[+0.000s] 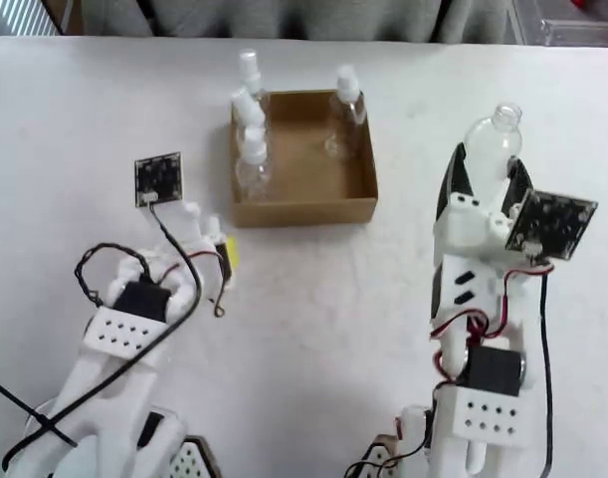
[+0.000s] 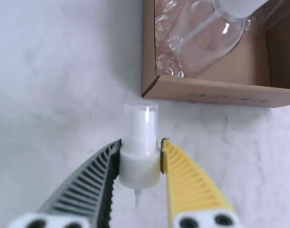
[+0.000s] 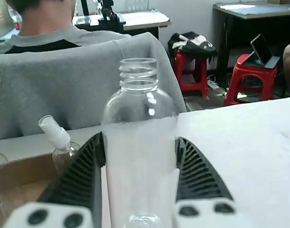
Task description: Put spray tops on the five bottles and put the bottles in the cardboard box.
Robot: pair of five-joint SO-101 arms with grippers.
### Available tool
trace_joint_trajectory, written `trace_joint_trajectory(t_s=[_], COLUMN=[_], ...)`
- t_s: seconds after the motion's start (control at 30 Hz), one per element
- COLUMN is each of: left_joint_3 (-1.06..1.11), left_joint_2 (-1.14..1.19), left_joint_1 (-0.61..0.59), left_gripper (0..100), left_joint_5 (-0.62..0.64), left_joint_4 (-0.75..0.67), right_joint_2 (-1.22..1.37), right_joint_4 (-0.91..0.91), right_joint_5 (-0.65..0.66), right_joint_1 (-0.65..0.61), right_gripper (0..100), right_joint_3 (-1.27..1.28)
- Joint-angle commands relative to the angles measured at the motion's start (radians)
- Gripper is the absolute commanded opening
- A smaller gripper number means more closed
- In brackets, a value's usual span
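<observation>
My left gripper (image 2: 140, 156) is shut on a white spray top (image 2: 139, 145), held just in front of the near left corner of the cardboard box (image 1: 304, 211); in the high view the spray top (image 1: 212, 227) sits at that gripper (image 1: 216, 249). My right gripper (image 3: 139, 156) is shut on a clear uncapped bottle (image 3: 139, 137), upright with its threaded neck bare. From above, this bottle (image 1: 491, 139) stands right of the box, in the right gripper (image 1: 488, 174). Several capped bottles (image 1: 250, 139) stand inside the box, one (image 1: 345, 110) at its far right corner.
The cardboard box's wall (image 2: 216, 90) lies close ahead of the left gripper, a clear bottle (image 2: 206, 33) lying behind it. White table (image 1: 313, 329) spreads between the two arms. A capped bottle (image 3: 59, 142) shows beside the right gripper's fingers.
</observation>
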Motion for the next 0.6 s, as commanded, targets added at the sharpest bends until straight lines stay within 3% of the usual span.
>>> trace_joint_trajectory(t_s=[0.0,0.27,0.57], left_joint_3=[-0.009,-0.048,-0.302], left_joint_2=[-0.035,-0.036,-0.038], left_joint_1=[-0.01,-0.113,-0.254], left_gripper=[2,2,2], left_joint_5=[-0.011,-0.012,-0.011], left_joint_4=[-0.02,-0.017,0.137], right_joint_2=[-0.084,-0.231,-0.4], right_joint_4=[-0.079,-0.111,-0.11], right_joint_5=[-0.014,-0.014,-0.006], right_joint_1=[-0.022,-0.145,-0.323], right_gripper=[1.5,1.5,1.5], right_joint_3=[0.052,0.164,0.267])
